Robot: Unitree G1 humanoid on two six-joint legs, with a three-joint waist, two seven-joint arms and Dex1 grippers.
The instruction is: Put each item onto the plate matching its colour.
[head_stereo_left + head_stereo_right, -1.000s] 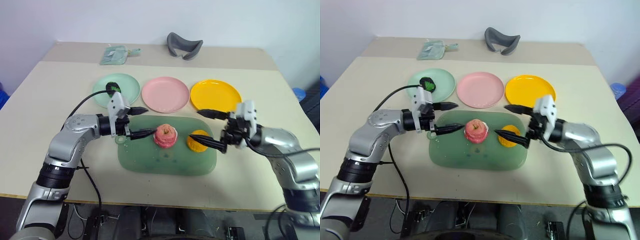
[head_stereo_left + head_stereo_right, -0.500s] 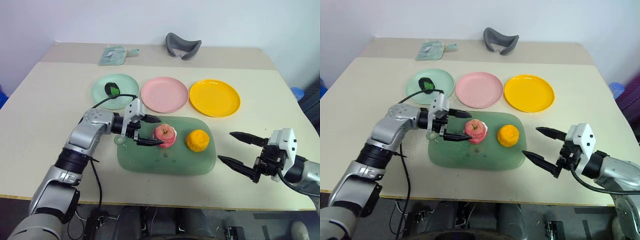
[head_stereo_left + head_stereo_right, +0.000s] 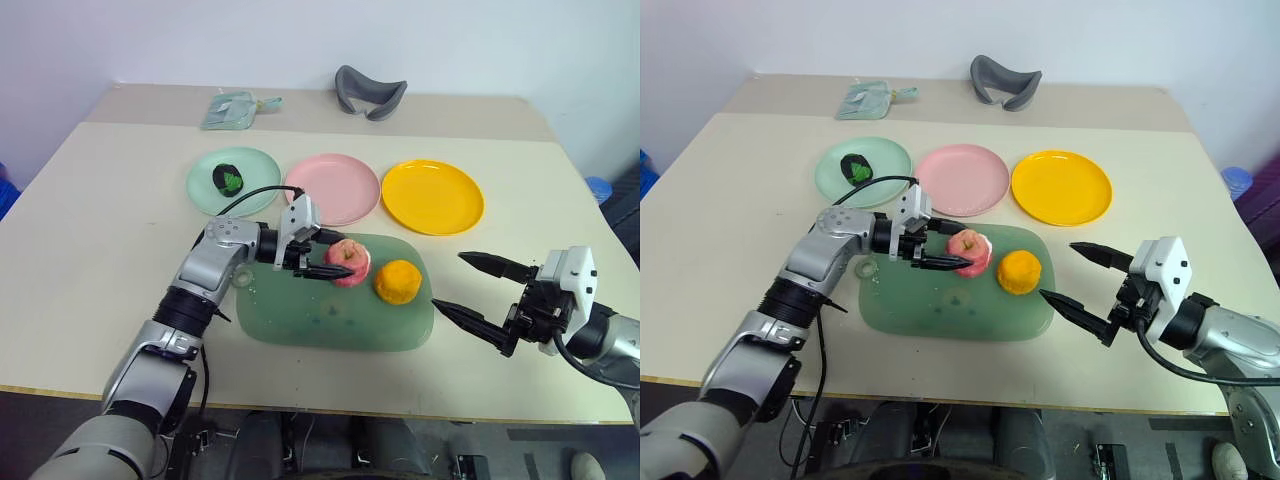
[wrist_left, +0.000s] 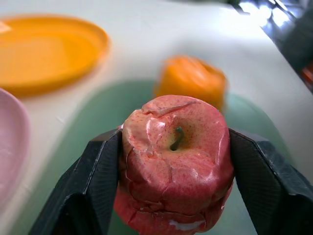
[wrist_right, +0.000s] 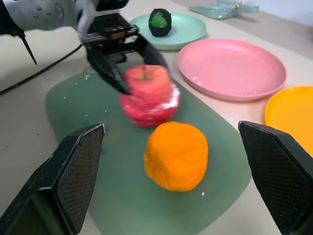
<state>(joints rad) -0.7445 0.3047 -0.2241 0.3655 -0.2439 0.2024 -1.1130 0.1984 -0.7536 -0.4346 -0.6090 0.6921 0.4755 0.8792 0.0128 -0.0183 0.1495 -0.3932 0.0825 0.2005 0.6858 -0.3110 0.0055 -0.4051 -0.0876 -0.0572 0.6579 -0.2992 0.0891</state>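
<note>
1. The mint green plate (image 3: pixel 233 180) sits at the left of the plate row, with the dark green-and-black ball (image 3: pixel 227 178) on it and bare worktop (image 3: pixel 100 220) open to its left.
2. The left gripper (image 3: pixel 335 259) is clenched on the pink-red apple (image 3: pixel 349 262), one finger on each side, over the far part of the translucent green tray (image 3: pixel 300 320).
3. The pink plate (image 3: pixel 332 188) lies just beyond the tray's far edge, close to the apple.
4. The orange-yellow ball (image 3: pixel 396 281) rests on the tray just right of the apple.
5. The yellow-orange plate (image 3: pixel 433 196) lies beyond the ball.
6. The right gripper (image 3: pixel 470 288) hovers with fingers spread wide, just off the tray's right edge, holding nothing.
</note>
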